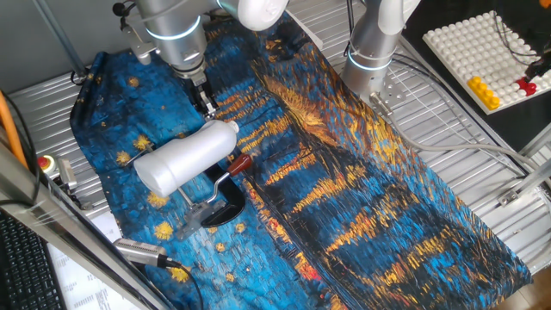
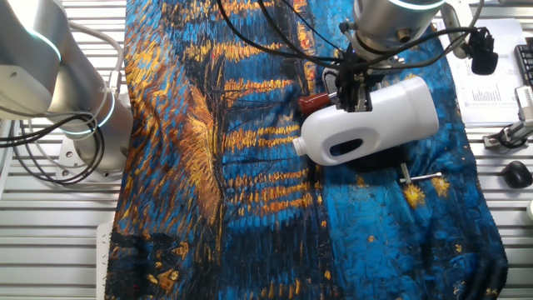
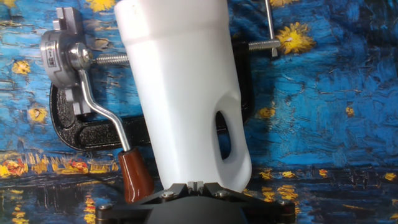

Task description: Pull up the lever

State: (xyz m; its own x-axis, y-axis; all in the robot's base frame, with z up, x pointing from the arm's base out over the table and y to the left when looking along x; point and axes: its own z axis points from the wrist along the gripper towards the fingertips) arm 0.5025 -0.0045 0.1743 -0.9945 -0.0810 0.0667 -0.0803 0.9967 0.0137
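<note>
Gripping: nothing; the gripper (image 3: 194, 186) was shut just above the narrow end of the white jug (image 3: 186, 87), which lay across the clamp.
Lever: the lever (image 3: 102, 112) ran from its metal hub to a dark-red knob (image 3: 135, 177) just left of the gripper, untouched.
Beyond: black clamp (image 3: 81, 134) stood on the blue-and-gold cloth (image 3: 323, 112).

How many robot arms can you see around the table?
2. One arm stands over the white jug near the lever; a second arm stands at the cloth's far edge. Others may be out of frame.
</note>
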